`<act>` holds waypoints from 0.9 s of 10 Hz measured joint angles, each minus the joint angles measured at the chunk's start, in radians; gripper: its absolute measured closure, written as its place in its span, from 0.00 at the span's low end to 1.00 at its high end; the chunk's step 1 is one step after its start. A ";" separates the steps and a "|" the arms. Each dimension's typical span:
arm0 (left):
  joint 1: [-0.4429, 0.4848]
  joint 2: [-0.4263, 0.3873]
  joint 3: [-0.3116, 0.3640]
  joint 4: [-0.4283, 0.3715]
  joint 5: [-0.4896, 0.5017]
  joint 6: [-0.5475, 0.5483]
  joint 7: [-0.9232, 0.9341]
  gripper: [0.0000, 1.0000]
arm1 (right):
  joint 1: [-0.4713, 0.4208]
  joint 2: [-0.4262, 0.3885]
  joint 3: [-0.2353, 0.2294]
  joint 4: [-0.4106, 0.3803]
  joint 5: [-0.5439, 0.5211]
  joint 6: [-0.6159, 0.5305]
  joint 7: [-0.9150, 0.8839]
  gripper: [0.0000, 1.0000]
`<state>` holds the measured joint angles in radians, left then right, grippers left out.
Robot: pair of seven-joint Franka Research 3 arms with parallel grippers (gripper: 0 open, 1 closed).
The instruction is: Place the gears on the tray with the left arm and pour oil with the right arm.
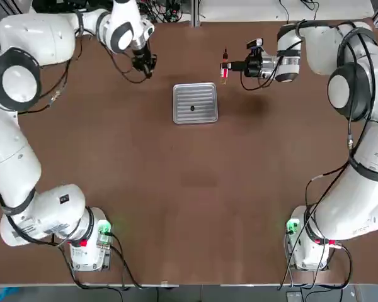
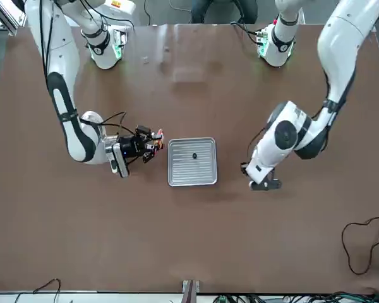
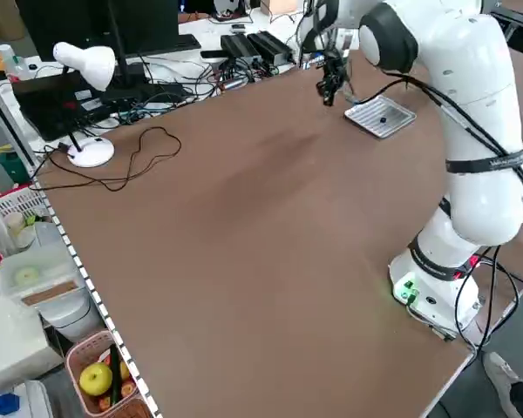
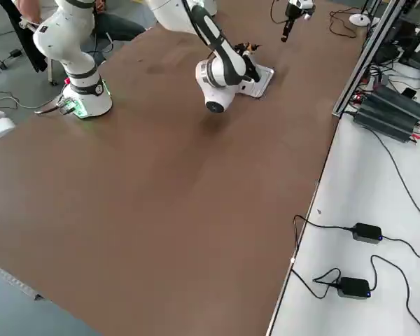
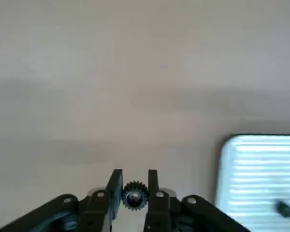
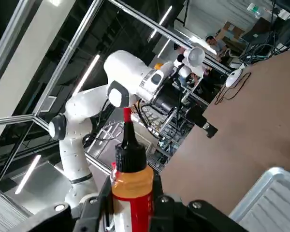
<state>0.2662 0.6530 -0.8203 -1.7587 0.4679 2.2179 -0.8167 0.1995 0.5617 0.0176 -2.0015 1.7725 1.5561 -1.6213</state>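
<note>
Oil bottle [image 6: 133, 195] comes first, big and close in the right wrist view, squeezed between the two black fingers of the right gripper [image 1: 226, 65]. Its bottom part sits between the fingers, and its top pokes out past their tips. It has a round body, orange near the top, with a red and white label. On it sits a black cap with little ridges, and then a skinny red tip. The right gripper is over the table [image 1: 195, 207], near the tray's far right corner.

The left gripper [image 5: 137, 173] is over the table too, off the tray's left side. Its black fingers pinch a small gear [image 5: 135, 196] right between their tips. That gear is dark and round like a ring, with pointy teeth all around and a hole in the middle.

Another gear [image 1: 192, 108] lies on the tray [image 1: 194, 94], a little dark dot near the middle. The tray is shiny silver metal, almost square, with round corners, a raised edge and bumpy lines across its floor. The table is smooth and brown.
</note>
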 joint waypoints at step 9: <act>-0.523 0.154 0.221 0.183 -0.001 0.026 -0.425 0.74 | 0.020 0.001 0.008 -0.046 0.000 0.002 0.071 0.67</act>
<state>-0.2573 0.8069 -0.5997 -1.5758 0.4669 2.2434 -1.2414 0.2200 0.5627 0.0257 -2.0472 1.7723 1.5577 -1.5498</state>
